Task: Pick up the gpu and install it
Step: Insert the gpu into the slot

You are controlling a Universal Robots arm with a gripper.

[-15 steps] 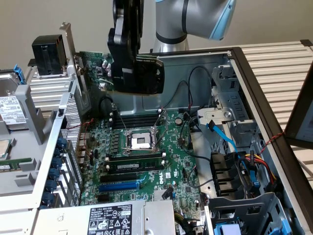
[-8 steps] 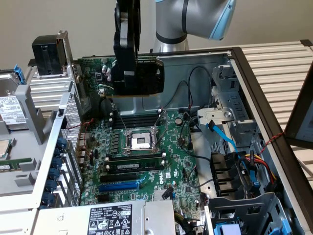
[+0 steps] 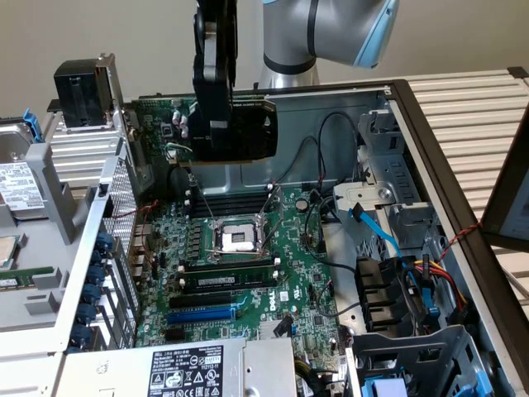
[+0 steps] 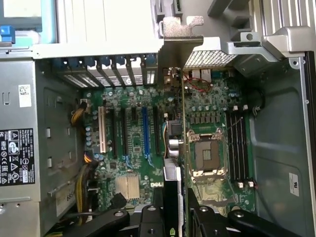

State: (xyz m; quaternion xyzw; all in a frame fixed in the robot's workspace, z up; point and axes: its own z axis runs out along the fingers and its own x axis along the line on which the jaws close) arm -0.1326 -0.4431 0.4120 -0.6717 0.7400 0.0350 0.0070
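Fingers (image 3: pixel 212 107) are pinching the gpu (image 3: pixel 252 128). I'm clamping it w/ one black finger on each flat face, around the middle of the card. I'm holding it in the air inside the open case (image 3: pixel 331 112), above the rear part of the mobo (image 3: pixel 248 273), and it's touching no slot.

From the exterior view the card is showing its matte black plastic shroud, a blocky rectangle w/ a soft sheen.

From the wrist view I'm looking along it edge-on. A thin green board edge (image 4: pixel 183 123) is running out from between my fingers (image 4: pixel 150 219) to the silver metal bracket (image 4: pixel 181 29). The bracket is flat w/ a notched tab, and it's sitting near the case's perforated grille.

Below, the mobo is lying flat, green and densely studded w/ small parts. The square metal-framed CPU socket (image 3: pixel 235 240) is sitting open in the middle. Long narrow exp. slots are lying parallel: black ones (image 3: pixel 223 271) and a blue one (image 3: pixel 202 314).

The grey sheet-metal PSU (image 3: pixel 186 368) is showing a black label. A flat blue cable (image 3: pixel 372 227) is curving past the drive cage.
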